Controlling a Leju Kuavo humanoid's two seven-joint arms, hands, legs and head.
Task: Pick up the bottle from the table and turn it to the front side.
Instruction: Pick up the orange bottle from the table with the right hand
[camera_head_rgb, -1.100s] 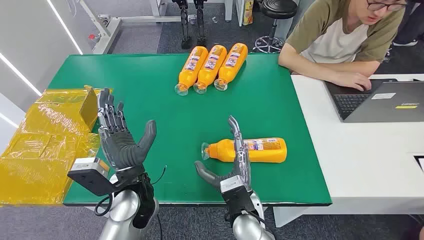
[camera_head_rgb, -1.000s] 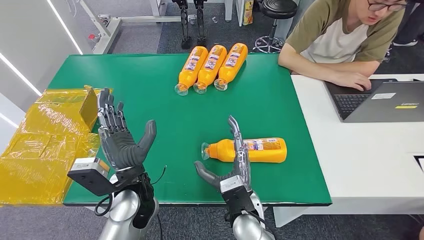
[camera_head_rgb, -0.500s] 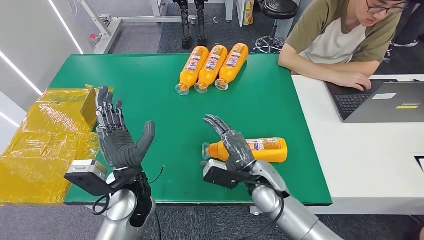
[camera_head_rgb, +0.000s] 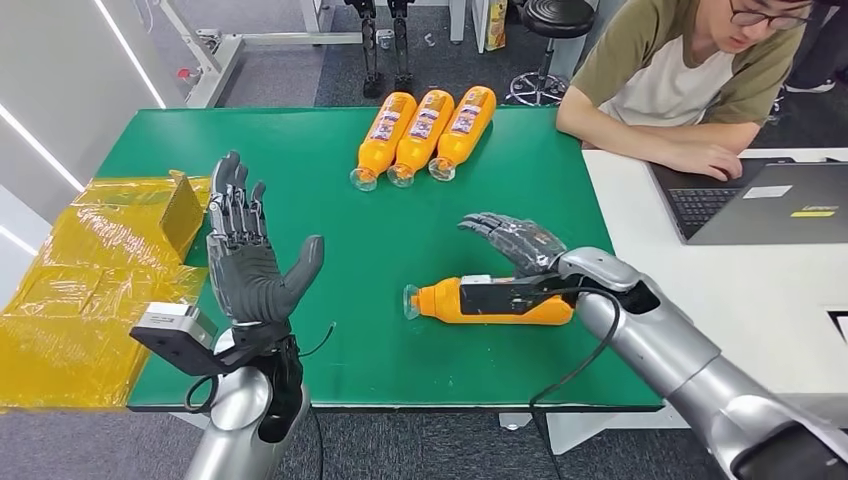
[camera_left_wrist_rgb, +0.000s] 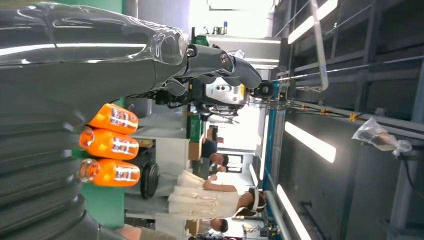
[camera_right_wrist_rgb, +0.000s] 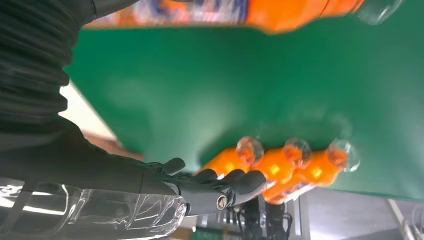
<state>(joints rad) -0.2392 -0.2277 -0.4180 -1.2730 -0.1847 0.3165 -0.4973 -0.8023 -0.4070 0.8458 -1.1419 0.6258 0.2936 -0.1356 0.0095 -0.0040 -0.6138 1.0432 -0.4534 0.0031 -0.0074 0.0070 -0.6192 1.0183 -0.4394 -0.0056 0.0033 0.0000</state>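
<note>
- Clearly the task is at its start: the bottle (camera_head_rgb: 495, 300) lies on its side on the green surface (camera_head_rgb: 320, 190), not yet lifted or turned.
- It is orange, with a clear cap end toward the robot's left and a label partly hidden by the wrist camera.
- Above it the right robot hand (camera_head_rgb: 515, 240) hovers with fingers spread, holding nothing; reaching down, grasping, lifting and rotating seem left to do.
- Off to the side, the left robot hand (camera_head_rgb: 250, 265) stands upright, wide and empty.
- Farther back, three bottles (camera_head_rgb: 425, 130) lie side by side, touching; a person sits at a laptop (camera_head_rgb: 770, 205).
</note>
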